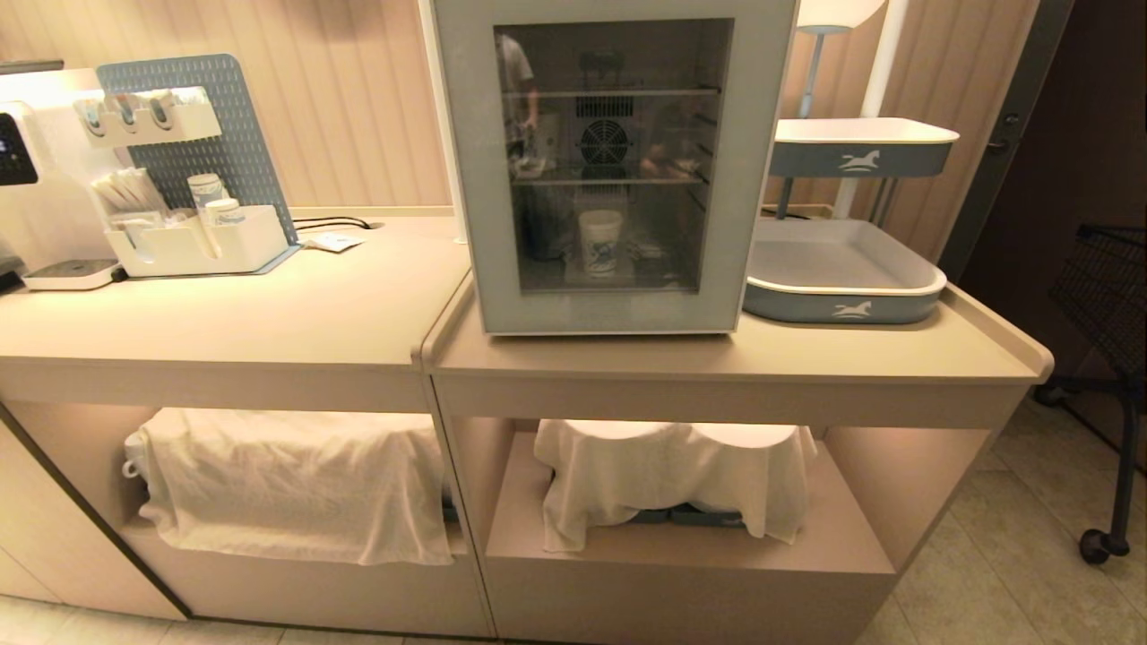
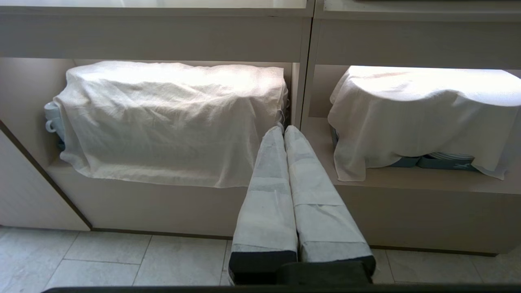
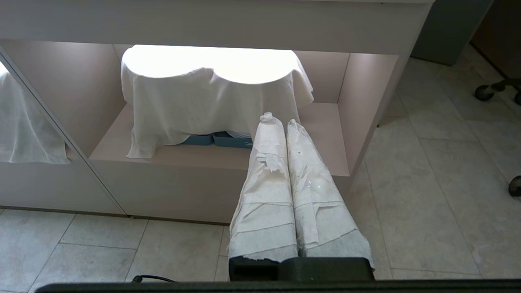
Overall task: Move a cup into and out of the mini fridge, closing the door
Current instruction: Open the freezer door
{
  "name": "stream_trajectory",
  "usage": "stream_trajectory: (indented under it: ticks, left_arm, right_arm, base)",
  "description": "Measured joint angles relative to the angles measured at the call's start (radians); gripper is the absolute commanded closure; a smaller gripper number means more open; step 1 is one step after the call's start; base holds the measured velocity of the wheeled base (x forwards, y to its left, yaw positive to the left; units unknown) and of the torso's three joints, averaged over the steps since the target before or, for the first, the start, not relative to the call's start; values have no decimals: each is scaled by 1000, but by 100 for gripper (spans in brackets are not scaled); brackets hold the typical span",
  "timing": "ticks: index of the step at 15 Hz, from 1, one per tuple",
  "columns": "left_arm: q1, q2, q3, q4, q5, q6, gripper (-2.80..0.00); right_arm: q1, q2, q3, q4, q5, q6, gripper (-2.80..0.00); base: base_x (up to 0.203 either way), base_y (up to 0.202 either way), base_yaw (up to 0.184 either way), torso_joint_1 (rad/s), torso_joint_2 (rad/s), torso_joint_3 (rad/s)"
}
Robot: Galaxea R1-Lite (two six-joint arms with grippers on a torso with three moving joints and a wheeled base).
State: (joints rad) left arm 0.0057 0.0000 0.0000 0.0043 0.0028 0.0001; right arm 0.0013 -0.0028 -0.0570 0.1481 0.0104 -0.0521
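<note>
- there is one mini fridge on the desk, and its one door is shut flat against the front.
- there is one cup inside the fridge. it stands upright on the bottom, under the two wire shelves, and you see it through the dark glass.
- the cup is white, wider at the top, with a blue print low on its side.
- the fridge is white and boxy. a round fan grille sits at the back wall inside.
- the door has a wide light grey frame around the dark window.
- two grey-blue trays with a small white horse mark stand just beside the fridge, one low on the desk and one higher on a stand.
- a white holder with small things in it is far over on the other side of the desk, by a white machine.
- two white cloths hang over things on the shelves under the desk, one on each shelf.
- the left hand is low down, pointing at the shelves under the desk. its two wrapped fingers are pressed together and hold nothing.
- the right hand is low down too, pointing at the shelf with the round-topped cloth. its two wrapped fingers are pressed together and hold nothing.
- no hand shows in the head view.
</note>
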Motion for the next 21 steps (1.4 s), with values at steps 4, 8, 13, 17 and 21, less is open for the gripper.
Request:
stream_trajectory:
  ticks: [4,8,13,17,21]
  left_arm:
    - [-1,0,0,-1,-1,-4,0]
    - [-1,0,0,-1,-2,-1,0]
    - [0,0,0,-2,0,-4,0]
    - [-1,0,0,-2,-1,-4,0]
    - [-1,0,0,-3,-1,-4,0]
  right_arm:
    - [0,0,0,0,-1,7,0]
    - [0,0,0,-1,0,2,0]
    - [0,1,0,-1,-1,8,0]
    - [0,1,0,0,-3,10,0]
    - [0,1,-1,1,-5,11,0]
  base:
    - [0,0,0,0,0,0]
    - [76,0,1,1,-3,1]
    - [192,0,0,6,1,2]
    - [170,0,2,3,3,-2]
    - [0,0,0,0,0,0]
